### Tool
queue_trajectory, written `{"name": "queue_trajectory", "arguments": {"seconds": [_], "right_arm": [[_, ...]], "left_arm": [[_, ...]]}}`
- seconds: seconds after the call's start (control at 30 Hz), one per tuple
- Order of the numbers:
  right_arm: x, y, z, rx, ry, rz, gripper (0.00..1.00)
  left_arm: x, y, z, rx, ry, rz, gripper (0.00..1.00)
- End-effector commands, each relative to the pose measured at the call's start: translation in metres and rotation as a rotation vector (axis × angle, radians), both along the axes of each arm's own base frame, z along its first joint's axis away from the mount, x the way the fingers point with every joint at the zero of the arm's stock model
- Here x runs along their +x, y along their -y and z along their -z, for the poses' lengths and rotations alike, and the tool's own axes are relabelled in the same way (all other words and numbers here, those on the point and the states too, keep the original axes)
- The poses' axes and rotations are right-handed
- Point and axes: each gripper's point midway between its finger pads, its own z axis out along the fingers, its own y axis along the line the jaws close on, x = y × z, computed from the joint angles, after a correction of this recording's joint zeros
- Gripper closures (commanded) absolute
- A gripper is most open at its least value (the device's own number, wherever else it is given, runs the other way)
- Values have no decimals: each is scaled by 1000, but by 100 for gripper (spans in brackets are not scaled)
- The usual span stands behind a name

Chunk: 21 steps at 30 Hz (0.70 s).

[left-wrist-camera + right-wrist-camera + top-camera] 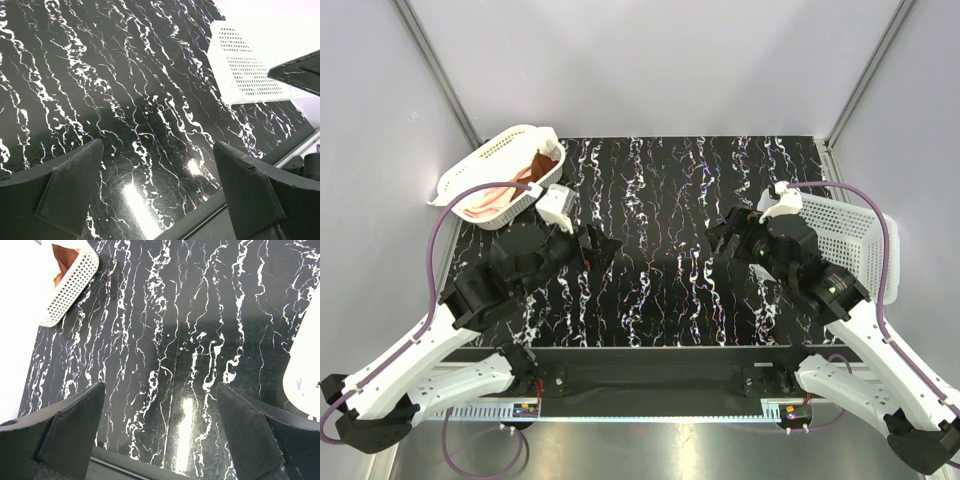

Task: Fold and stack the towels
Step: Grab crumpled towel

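Task barely begun — towels (495,200) sit bunched in left basket (485,152), none folded or on bench (660,200). Left hand (159,145) & right hand (161,385) both spread wide, w/ nothing held.

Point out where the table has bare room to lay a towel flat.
Bare table: the middle and far strip, between the left basket and the right basket, and the near centre between the open left gripper and right gripper. Crowded: the far-left corner with the towels in their basket, and the right edge.
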Motion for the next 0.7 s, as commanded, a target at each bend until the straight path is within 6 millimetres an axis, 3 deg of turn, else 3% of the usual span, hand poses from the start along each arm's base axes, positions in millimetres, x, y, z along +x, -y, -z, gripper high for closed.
{"name": "queue_trajectory", "arguments": {"seconds": [0.0, 0.13, 0.17, 0.2, 0.23, 0.27, 0.3, 0.33, 0.37, 0.4, 0.43, 0.47, 0.53, 0.57, 0.63, 0.67], "right_arm": [[4, 4, -22, 28, 57, 35, 0], [4, 5, -22, 26, 66, 37, 0], [4, 5, -23, 27, 70, 37, 0], [4, 6, -21, 20, 70, 35, 0], [3, 5, -22, 19, 73, 29, 0], [2, 7, -22, 20, 77, 28, 0], [2, 6, -20, 13, 81, 20, 0], [0, 3, -22, 20, 95, -5, 0], [-2, 1, -25, 23, 112, -25, 0], [-4, -1, -25, 8, 131, -55, 0], [-6, -5, -24, 14, 137, -85, 0], [-9, -7, -25, 20, 142, -102, 0], [-13, -11, -28, 34, 149, -136, 0], [-15, -12, -30, 43, 154, -147, 0], [-17, -14, -29, 56, 149, -158, 0], [-19, -15, -30, 65, 155, -164, 0]], "left_arm": [[6, -9, -25, -54, 58, -63, 1], [27, -23, -29, -42, 72, -214, 1], [36, -33, -27, -9, 73, -273, 1], [46, -43, -40, -6, 90, -339, 1], [64, -49, -32, 47, 72, -398, 1], [88, -80, -34, 61, 64, -511, 1], [101, -95, -35, 60, 37, -563, 1], [116, -105, -49, 22, 28, -592, 1], [141, -137, -40, 30, -12, -703, 1], [155, -150, -40, 33, -15, -743, 1], [165, -169, -53, 26, 7, -815, 1], [186, -201, -38, 51, -36, -911, 2], [204, -230, -40, 27, -44, -980, 5], [214, -258, -34, 4, -62, -1035, 6], [243, -275, -6, -10, -131, -1034, 9], [252, -296, -12, -25, -118, -1066, 12]]}}
